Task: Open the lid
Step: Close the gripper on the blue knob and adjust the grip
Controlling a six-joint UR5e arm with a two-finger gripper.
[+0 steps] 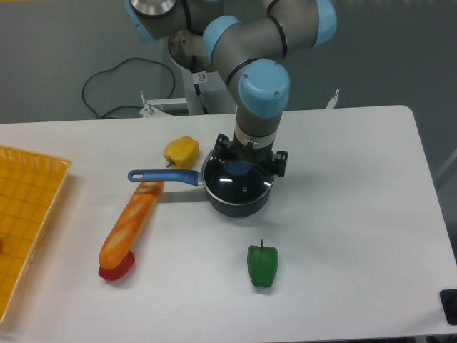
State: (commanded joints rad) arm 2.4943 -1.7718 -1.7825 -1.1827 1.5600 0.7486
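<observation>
Gripper (241, 166) of mine hangs straight down over the saucepan (238, 187), its tip right at the blue knob (238, 168) in the middle of the lid (239, 184); the fingertips show at either side of the knob, so I can tell they are spread and not yet pinched on it. That lid sits flat on the saucepan, metal rim seated all round, so nothing is opened yet. I judge the step in hand to be settling on the knob and taking hold. To do it well I want the knob centred between my fingers, the squeeze made low on its stem and not on its rounded crown, and then a straight vertical lift so the rim comes free evenly. If I pull at a slant the glass may drag the saucepan with it, since nothing holds the saucepan down. The long blue handle (163, 176) points away from the saucepan toward the yellow basket (28, 207), and its end lies close to the baguette (131, 223), so a saucepan that twists could nudge the bread. A red piece (117, 267) pokes out under the baguette's near end. Just behind the handle, beside the saucepan, lies a yellow pepper (181, 151); a green pepper (263, 264) stands well in front of the saucepan. The bare white table (357, 214) beyond the saucepan, away from the handle, looks to me the safest place to carry the lid.
</observation>
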